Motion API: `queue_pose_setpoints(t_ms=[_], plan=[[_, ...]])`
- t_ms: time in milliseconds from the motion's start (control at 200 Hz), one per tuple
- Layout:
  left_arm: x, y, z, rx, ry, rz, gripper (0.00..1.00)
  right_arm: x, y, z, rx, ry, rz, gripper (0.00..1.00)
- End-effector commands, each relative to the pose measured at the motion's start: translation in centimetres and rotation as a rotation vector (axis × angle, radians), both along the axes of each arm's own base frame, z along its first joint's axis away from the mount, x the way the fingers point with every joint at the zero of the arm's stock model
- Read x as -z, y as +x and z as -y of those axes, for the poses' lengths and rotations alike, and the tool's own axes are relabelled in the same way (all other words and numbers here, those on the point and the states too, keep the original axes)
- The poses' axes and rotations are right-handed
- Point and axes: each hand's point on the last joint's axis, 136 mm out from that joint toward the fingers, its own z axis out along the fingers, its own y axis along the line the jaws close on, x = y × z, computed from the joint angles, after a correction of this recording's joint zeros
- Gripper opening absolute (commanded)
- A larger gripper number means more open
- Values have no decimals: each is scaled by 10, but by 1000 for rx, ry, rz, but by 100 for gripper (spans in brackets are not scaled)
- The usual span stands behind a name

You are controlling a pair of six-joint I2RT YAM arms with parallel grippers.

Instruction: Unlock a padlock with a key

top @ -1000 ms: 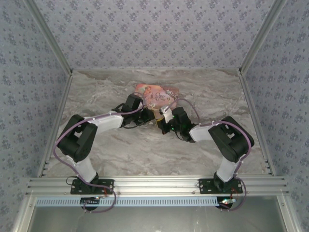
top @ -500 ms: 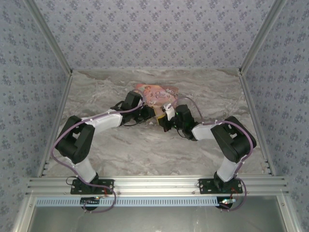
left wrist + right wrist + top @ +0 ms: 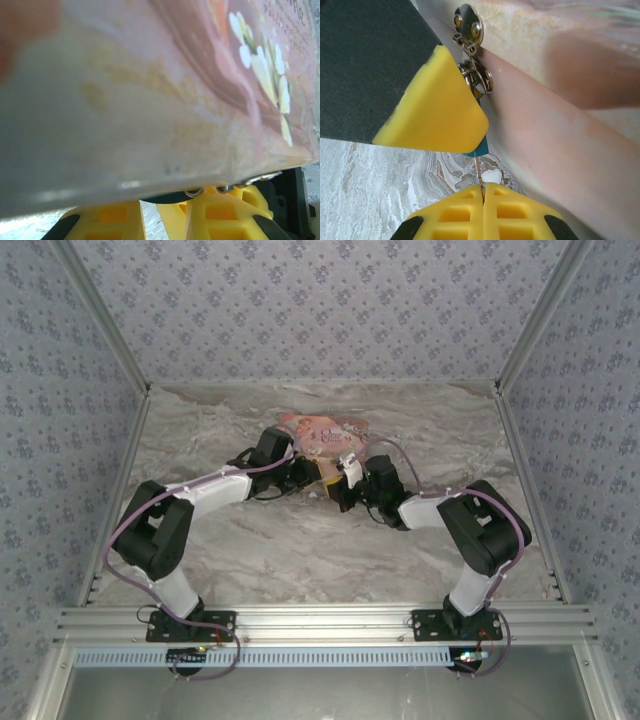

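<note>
Blue padlock (image 3: 481,147) sits at the edge of the pink box (image 3: 560,150), apparently nipped by the left gripper (image 3: 152,210). The right gripper (image 3: 483,192), pressed together, pinches the thin key (image 3: 479,172) just below. Line the blade up with the keyway, then twist gently.

The box (image 3: 322,430) sits far back on the table (image 3: 300,550), padlock (image 3: 481,148) beside its near edge.

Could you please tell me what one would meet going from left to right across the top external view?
In order: left arm's elbow → left gripper → right gripper → right arm's elbow. The pink box spans both grippers from behind, so I leave it unplaced.
</note>
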Motion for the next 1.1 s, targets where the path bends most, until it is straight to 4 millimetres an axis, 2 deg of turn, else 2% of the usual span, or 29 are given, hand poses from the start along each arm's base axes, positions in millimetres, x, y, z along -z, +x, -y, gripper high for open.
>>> queue_pose_setpoints(t_ms=[0, 375, 625, 1094], plan=[[-41, -11, 20, 80, -122, 12, 14, -32, 16, -11, -15, 61, 112, 0], [-38, -10, 20, 78, -122, 6, 14, -40, 21, -12, -11, 84, 154, 0], [-33, -10, 17, 70, -110, 3, 14, -38, 18, -10, -14, 88, 147, 0], [-26, -9, 14, 61, -107, -8, 14, -57, 18, -9, -42, 177, 132, 0]])
